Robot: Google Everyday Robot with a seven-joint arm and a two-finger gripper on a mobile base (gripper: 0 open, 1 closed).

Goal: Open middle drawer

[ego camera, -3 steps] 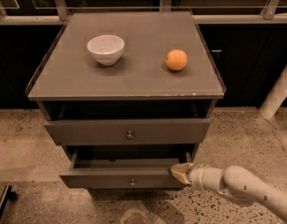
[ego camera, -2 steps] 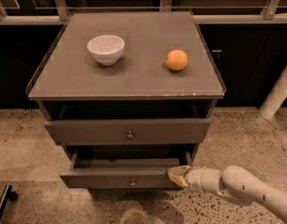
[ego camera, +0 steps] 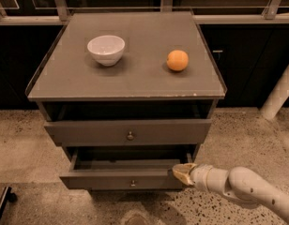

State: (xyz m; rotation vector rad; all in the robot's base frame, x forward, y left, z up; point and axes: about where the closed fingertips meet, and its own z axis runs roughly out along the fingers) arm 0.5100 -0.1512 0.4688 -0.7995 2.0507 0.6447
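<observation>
The middle drawer is grey-brown with a small round metal knob. It stands pulled out from the cabinet, and its dark inside shows behind the front. My gripper, with a yellowish tip on a white arm, comes in from the lower right. It sits at the right end of this drawer's front, against its top edge. The drawer above, with its own knob, also stands slightly out.
On the cabinet top stand a white bowl and an orange. A white post leans at the right. Speckled floor lies around the cabinet, with a dark object at the lower left.
My gripper has shifted only slightly at the right end of the middle drawer's front. The drawer stands about as far out as before.
</observation>
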